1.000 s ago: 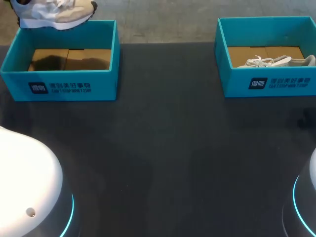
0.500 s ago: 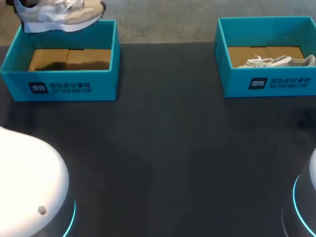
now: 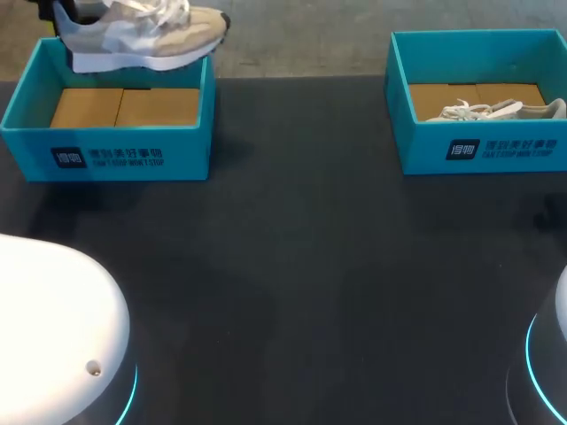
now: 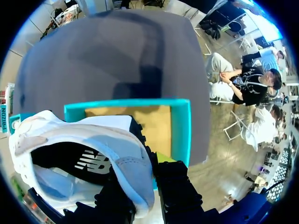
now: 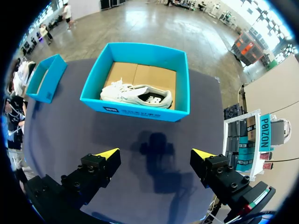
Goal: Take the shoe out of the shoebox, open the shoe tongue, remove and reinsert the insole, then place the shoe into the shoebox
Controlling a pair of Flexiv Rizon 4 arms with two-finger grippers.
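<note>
Since the sneaker (image 3: 142,40) hangs in the air from a grip at its heel (image 4: 133,161) alone, I judge it light, its toe staying level with no support. The left hand (image 4: 145,183) is clenched on that heel, one finger inside the collar and one outside. This is the best place to take hold, because the heel counter is the stiffest part of the upper. The mesh and suede sides look soft and would likely cave under a pinch. The loose laces (image 3: 159,11) could snag, and the tongue will probably fold back with little force. Nothing here is fragile, and the fabric should not slip between the pads.

From the head camera, the sneaker hovers at eleven o'clock, over the far wall of the left shoebox (image 3: 106,158), which shows only its cardboard floor. The right shoebox (image 3: 478,149) stands at two o'clock on the worktop (image 3: 301,266), well apart from the left one. A second sneaker (image 3: 496,111) sits upright on its sole in it.

The right hand (image 5: 154,156) hangs released above the dark worktop, fingers spread with nothing between them, and the right shoebox lies ahead of it.

By count: two shoeboxes, two sneakers, two hands, one of them loaded.
</note>
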